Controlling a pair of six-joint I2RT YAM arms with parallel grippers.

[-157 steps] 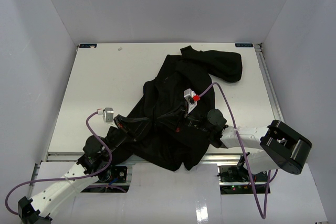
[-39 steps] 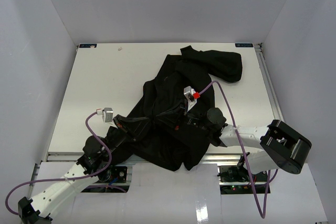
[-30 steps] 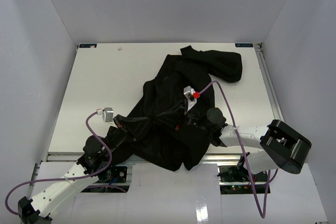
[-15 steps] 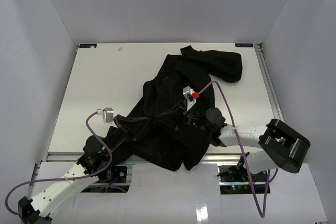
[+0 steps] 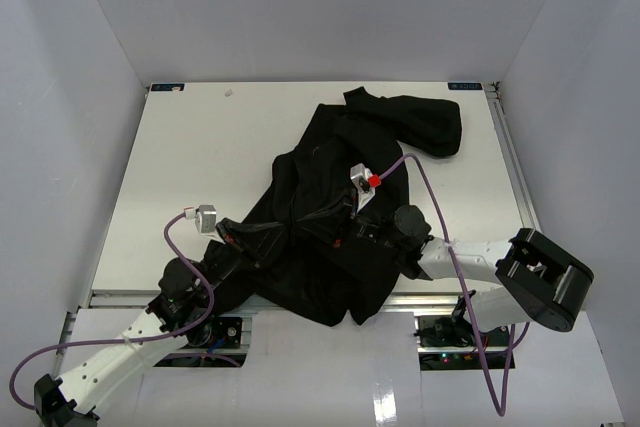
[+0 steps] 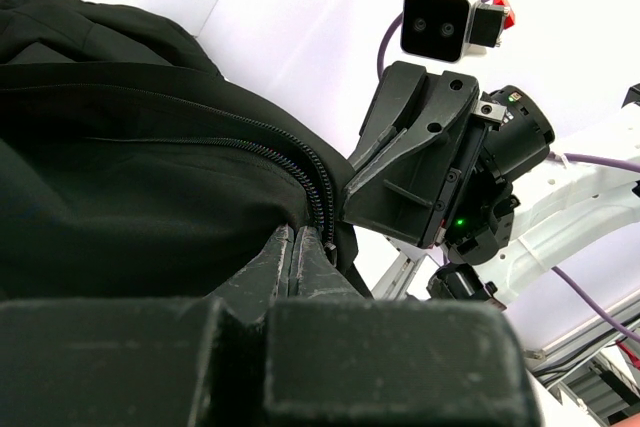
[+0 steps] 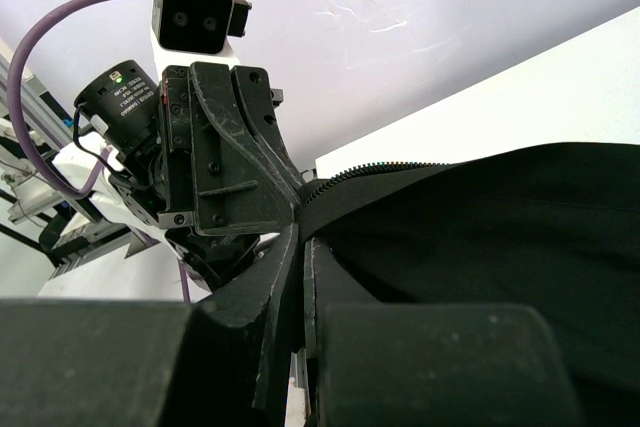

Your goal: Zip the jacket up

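Pinching the jacket at its zipper edge, the left gripper and right gripper face each other, both clamped on fabric.

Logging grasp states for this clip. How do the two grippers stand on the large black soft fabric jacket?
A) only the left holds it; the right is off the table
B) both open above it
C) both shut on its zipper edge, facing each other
C: the left gripper and the right gripper each pinch the black fabric jacket by its zipper edge, facing each other.
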